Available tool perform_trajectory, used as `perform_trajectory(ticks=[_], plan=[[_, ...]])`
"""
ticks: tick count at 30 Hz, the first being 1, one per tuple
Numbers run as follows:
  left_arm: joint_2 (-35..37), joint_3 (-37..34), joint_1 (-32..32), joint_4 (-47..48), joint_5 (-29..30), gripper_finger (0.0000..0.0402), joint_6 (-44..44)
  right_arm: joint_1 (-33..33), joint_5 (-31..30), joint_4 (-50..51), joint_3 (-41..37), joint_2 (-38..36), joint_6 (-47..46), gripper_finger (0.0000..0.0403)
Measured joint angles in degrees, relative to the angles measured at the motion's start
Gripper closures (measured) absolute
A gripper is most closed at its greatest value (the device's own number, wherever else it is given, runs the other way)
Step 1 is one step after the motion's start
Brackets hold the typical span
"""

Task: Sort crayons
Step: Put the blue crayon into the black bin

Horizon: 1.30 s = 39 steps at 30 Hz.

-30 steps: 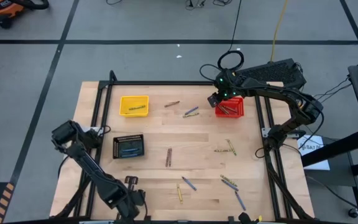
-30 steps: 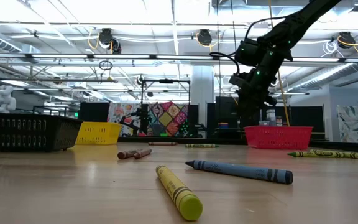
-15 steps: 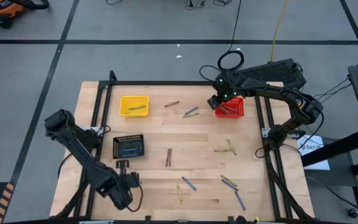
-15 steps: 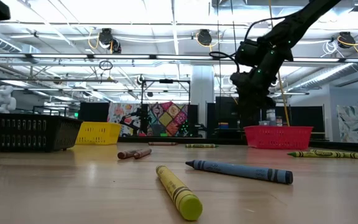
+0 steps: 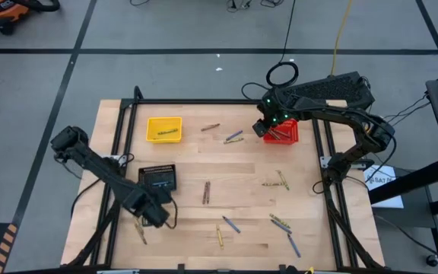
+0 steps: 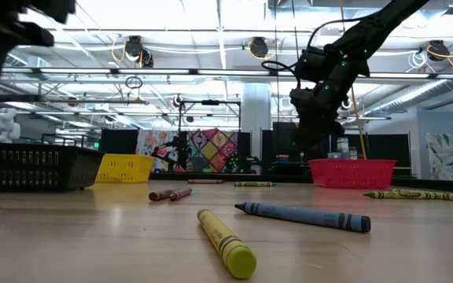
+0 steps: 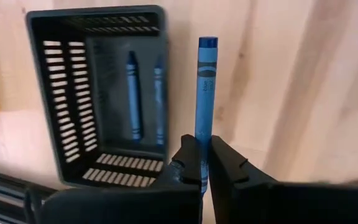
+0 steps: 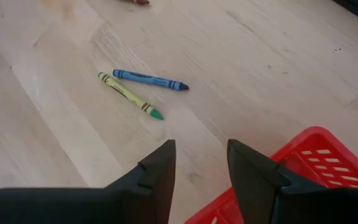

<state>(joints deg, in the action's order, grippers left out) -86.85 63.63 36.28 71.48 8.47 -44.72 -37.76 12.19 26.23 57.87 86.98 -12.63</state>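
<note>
Crayons lie scattered on the table (image 5: 242,221); a blue crayon (image 7: 205,93) is pinched tight in the left gripper (image 7: 202,167), just beside the black basket (image 7: 55,112). The right gripper (image 8: 201,163) is held partly open, empty, well away over the red basket (image 8: 303,162).

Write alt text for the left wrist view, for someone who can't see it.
The left gripper holds a blue crayon pointing forward, its fingers shut on it, beside a black basket on the wooden table. Two blue crayons already lie inside the basket.
</note>
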Motion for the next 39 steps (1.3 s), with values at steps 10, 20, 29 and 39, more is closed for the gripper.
perform_trajectory(ticks=[10, 20, 29, 39], plan=[[4.7, -7.8, -7.1, -0.6, -0.7, 0.0401, 2.6, 0.0, 0.0, -0.3, 0.0, 0.0, 0.0, 0.0271], [5.7, -15.1, -14.8, -5.8, -6.3, 0.0396, 7.7, 0.0, 0.0, -1.2, 0.0, 0.0, 0.0, 0.0271], [5.7, -16.2, -17.8, -8.5, -6.5, 0.0393, 7.7, 0.0, -0.1, -1.1, 0.0, 0.0, 0.0, 0.0271], [5.7, -16.2, -20.0, -8.5, -6.5, 0.0391, 7.6, 0.0, -0.1, -1.1, 0.0, 0.0, 0.1, 0.0271]])
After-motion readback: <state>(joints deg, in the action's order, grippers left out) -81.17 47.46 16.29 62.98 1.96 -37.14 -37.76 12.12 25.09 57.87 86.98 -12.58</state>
